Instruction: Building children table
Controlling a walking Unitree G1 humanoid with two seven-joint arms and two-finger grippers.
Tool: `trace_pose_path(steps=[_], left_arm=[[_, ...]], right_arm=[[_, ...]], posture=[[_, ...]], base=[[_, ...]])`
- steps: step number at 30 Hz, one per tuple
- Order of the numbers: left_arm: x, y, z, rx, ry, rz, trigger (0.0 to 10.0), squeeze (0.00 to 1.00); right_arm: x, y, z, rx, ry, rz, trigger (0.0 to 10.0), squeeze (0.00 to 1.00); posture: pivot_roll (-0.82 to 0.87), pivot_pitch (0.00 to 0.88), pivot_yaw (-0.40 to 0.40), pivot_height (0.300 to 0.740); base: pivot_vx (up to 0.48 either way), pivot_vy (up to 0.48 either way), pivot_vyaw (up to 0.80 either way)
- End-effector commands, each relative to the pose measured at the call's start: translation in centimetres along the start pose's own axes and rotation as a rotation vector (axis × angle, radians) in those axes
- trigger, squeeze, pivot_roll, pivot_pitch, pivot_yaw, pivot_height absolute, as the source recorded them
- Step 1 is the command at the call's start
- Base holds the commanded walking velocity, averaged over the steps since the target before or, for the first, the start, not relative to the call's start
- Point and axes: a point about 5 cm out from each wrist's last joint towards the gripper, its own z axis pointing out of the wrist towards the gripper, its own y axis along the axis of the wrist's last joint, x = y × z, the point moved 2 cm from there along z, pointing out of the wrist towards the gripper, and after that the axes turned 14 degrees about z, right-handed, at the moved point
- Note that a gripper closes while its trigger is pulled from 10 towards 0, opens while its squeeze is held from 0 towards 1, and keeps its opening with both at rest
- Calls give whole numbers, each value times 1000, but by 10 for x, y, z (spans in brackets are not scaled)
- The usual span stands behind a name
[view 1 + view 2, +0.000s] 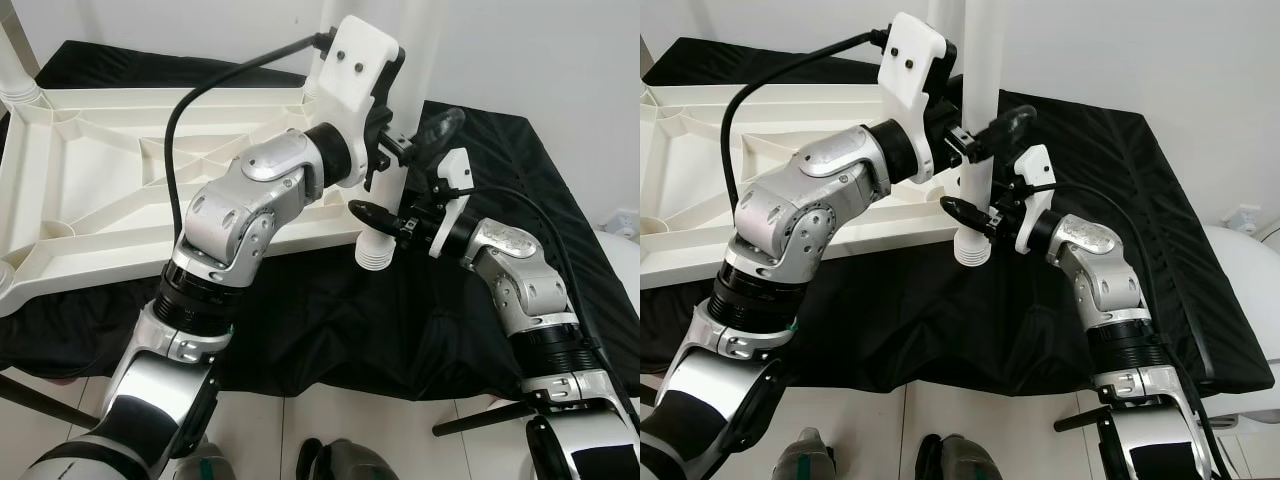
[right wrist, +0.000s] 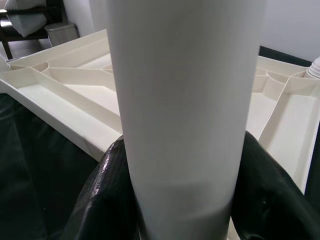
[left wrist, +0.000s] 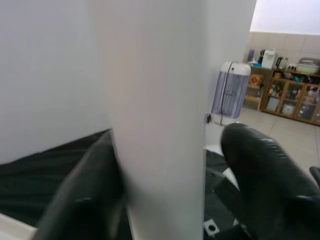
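Note:
A white table leg (image 1: pixel 980 60) stands upright in the air, its threaded end (image 1: pixel 375 255) down, just off the near right corner of the upturned white tabletop (image 1: pixel 100 190). My right gripper (image 1: pixel 975 212) is shut on the leg low down, both fingers (image 2: pixel 107 185) pressed to it. Higher up, my left gripper (image 1: pixel 980 135) straddles the same leg (image 3: pixel 155 120): one finger (image 3: pixel 85 200) lies against it, while the other finger (image 3: pixel 265 170) stands a narrow gap away.
The tabletop lies on a black cloth (image 1: pixel 330 320) over a low surface. Another leg (image 1: pixel 15 70) stands fitted at its far left corner. A white wall is behind. A dark bar (image 1: pixel 480 418) sits near the tiled floor.

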Motion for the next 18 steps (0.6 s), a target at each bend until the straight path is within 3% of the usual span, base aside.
trace_pose_path(steps=[1,16,17,18], left_arm=[[-16,3,4,-16,-169,-7,0,0],[-21,-1,1,8,-212,-26,0,0],[-16,-1,1,19,-180,-17,4824,0],[-16,-1,1,19,-180,-17,4824,0]], right_arm=[[0,3,-4,7,3,-31,10000,0],[-2,4,-4,2,-10,-33,10000,0],[-5,5,-4,-8,-34,-19,10000,149],[-5,5,-4,-8,-34,-19,10000,149]], posture=[[98,37,-119,740],[98,37,-126,740],[97,40,-127,740],[97,40,-127,740]], base=[[0,0,0],[0,0,0],[0,0,0],[0,0,0]])
